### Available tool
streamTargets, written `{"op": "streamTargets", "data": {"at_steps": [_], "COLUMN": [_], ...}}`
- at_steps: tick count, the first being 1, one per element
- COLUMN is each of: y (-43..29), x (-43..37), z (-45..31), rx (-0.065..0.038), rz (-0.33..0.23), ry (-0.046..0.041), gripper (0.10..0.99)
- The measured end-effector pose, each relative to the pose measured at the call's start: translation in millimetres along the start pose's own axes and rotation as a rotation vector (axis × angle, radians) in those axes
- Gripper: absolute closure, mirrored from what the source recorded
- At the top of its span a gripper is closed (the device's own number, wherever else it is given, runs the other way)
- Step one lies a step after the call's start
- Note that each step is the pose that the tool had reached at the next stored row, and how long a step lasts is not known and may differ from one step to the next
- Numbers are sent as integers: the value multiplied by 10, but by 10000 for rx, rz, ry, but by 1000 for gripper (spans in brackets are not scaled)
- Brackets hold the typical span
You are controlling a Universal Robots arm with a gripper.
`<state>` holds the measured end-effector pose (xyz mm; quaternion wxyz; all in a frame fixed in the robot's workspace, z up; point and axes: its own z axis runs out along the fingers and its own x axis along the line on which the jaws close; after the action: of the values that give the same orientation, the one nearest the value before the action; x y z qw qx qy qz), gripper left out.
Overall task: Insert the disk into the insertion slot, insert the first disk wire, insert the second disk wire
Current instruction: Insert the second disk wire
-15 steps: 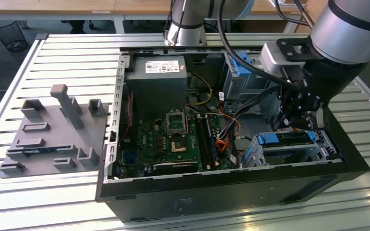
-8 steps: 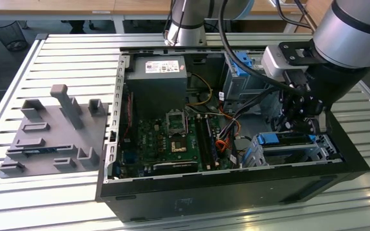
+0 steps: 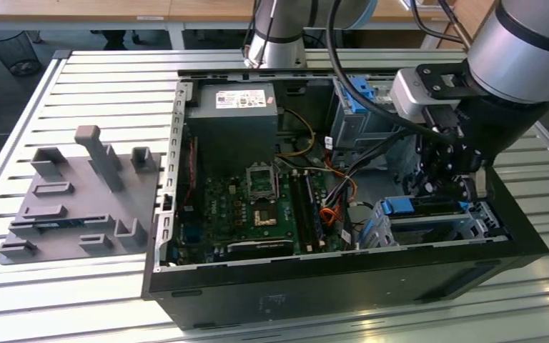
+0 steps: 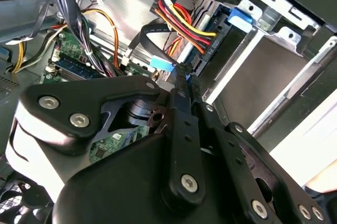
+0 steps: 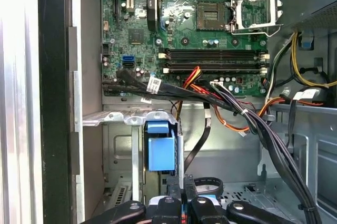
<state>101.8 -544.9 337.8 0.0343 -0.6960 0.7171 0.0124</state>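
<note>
Several cable bundles crowded the open computer case (image 3: 351,271) where we worked: a thick black loom (image 5: 247,116) ran across the lower edge of the green motherboard (image 5: 184,18), and red, yellow and orange leads (image 4: 184,21) fanned into a connector just beside the drive bay. On the slatted table (image 3: 83,78), a grey fixture block (image 3: 79,196) with upright pegs stood well apart from the case, toward the exterior view's left. A taller grey cage with a blue bracket (image 3: 360,96) rose at the far side of the case.

We saw the insertion slot (image 3: 432,225) in the case corner toward the exterior view's right, a low cage of silver metal. The disk (image 3: 400,207) sat in it, its blue carrier tab facing the motherboard side; in the first wrist view that blue tab (image 5: 160,150) stood against the cage's metal rim. The disk's long axis ran left to right across the cage in the exterior view.

The arm reached down steeply from the upper part of the exterior view's right, its gripper (image 3: 451,175) at the far side of the slot. In the second wrist view the black fingers (image 4: 181,92) were pressed close together at a small blue connector (image 4: 162,64); whether they were actually pinching it we could not tell.
</note>
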Motion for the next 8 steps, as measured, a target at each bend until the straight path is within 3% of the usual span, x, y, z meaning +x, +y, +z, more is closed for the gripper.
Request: {"op": "streamTargets", "data": {"at_steps": [4, 8], "y": [-2, -9], "x": [60, 70], "z": [3, 7], "rx": [0, 0], "rz": [0, -2], "ry": [-10, -10], "gripper": [937, 937]}}
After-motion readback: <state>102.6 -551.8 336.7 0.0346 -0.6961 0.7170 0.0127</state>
